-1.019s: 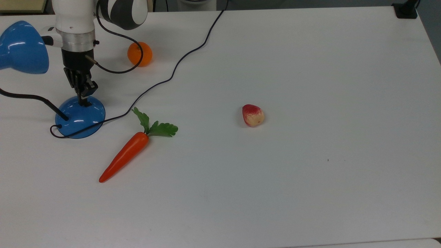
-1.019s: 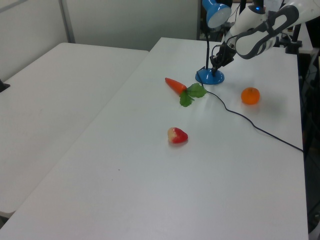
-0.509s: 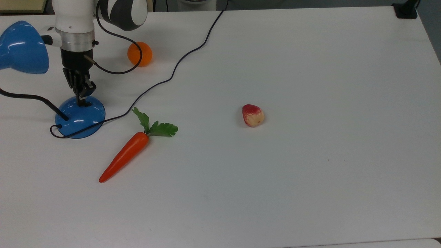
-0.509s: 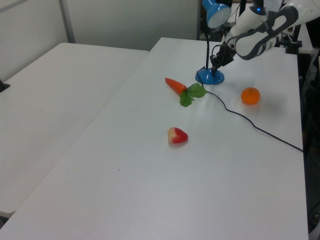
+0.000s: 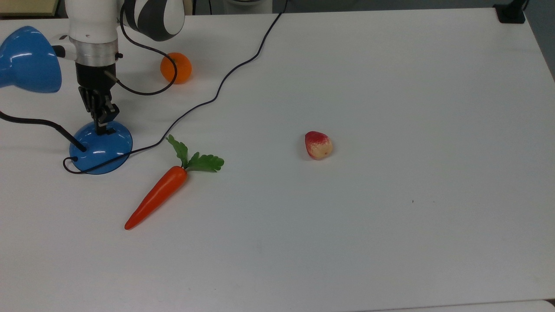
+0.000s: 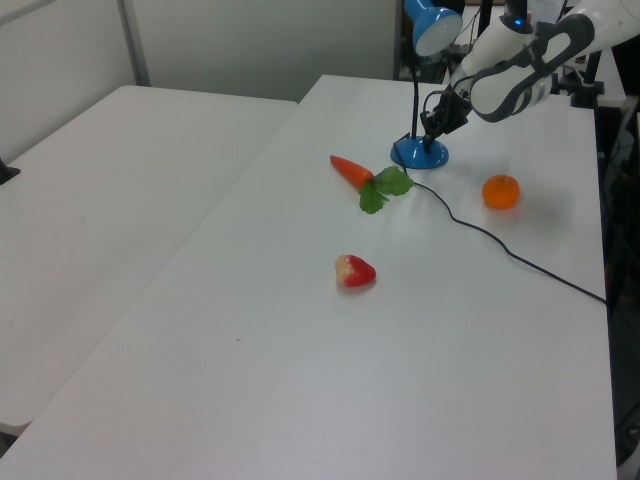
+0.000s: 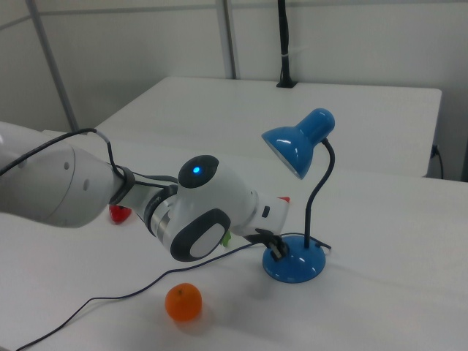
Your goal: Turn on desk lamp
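The blue desk lamp stands at the top view's left, with its cone shade [image 5: 27, 60] above a round domed base [image 5: 102, 148]. A thin black neck [image 5: 43, 123] joins them. My gripper [image 5: 100, 125] points down with its fingers together, the tips at the far edge of the base's dome and nothing held. In the left view the gripper [image 6: 432, 130] hangs just over the base [image 6: 420, 155], under the shade [image 6: 433, 26]. In the right view the gripper [image 7: 277, 249] touches the base [image 7: 296, 265] on the right view's left side.
An orange [image 5: 176, 67] lies right of the arm in the top view. A carrot with green leaves [image 5: 160, 190] lies right of the base in the top view. A red-and-yellow fruit [image 5: 318, 145] sits mid-table. The lamp's black cord [image 5: 225, 78] snakes to the far edge, and a black clamp [image 5: 510, 13] holds the far right corner.
My gripper has drifted slightly toward the top view's left over the lamp base. The lamp and the other objects have not moved.
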Robot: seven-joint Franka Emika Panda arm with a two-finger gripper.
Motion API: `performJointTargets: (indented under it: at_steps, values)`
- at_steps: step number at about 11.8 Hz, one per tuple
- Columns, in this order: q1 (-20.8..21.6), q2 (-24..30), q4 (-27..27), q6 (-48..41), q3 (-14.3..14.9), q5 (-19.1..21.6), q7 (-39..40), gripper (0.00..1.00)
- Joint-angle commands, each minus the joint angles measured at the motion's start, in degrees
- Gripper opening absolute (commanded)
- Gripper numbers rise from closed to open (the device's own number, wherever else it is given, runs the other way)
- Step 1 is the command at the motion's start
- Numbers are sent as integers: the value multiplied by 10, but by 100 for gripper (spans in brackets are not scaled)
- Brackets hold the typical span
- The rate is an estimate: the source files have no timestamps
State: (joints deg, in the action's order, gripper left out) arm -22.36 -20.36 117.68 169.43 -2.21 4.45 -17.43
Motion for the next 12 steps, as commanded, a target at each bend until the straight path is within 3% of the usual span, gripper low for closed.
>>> performJointTargets:
  at_steps: [1, 12]
  values:
    - [-4, 8, 18, 17, -8, 10, -5, 0]
    - [14, 30, 30, 6, -9, 11, -16, 0]
